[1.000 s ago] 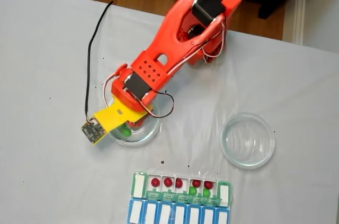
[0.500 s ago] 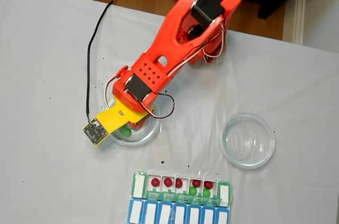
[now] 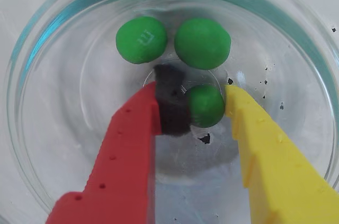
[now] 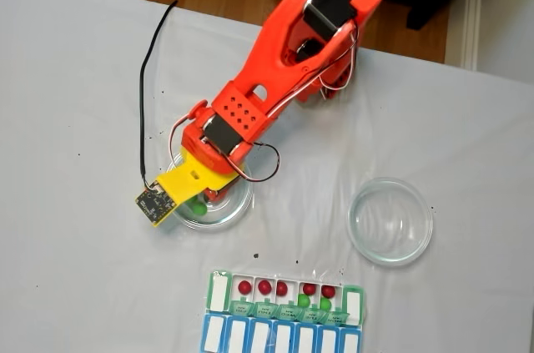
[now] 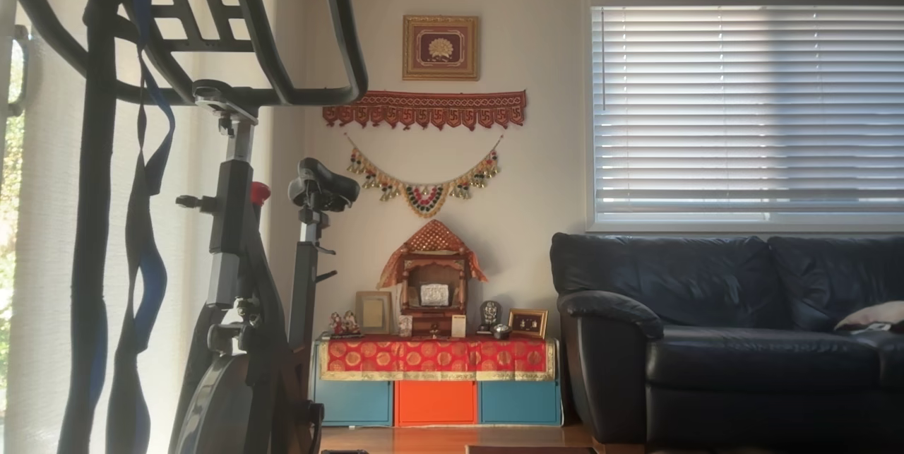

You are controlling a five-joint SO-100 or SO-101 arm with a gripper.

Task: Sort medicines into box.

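Nudging upward slightly (barely), tool (image 3: 192, 105) around green ball (image 3: 206, 106)

three green balls (image 3: 202, 43) in dish (image 4: 238, 205); five red (image 4: 264, 287), two green in box (image 4: 355, 306).

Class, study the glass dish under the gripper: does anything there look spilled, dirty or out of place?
Nothing is spilled. Small dark specks dot the dish, and a dark pad on the red finger looks smudged. Three green balls sit inside.
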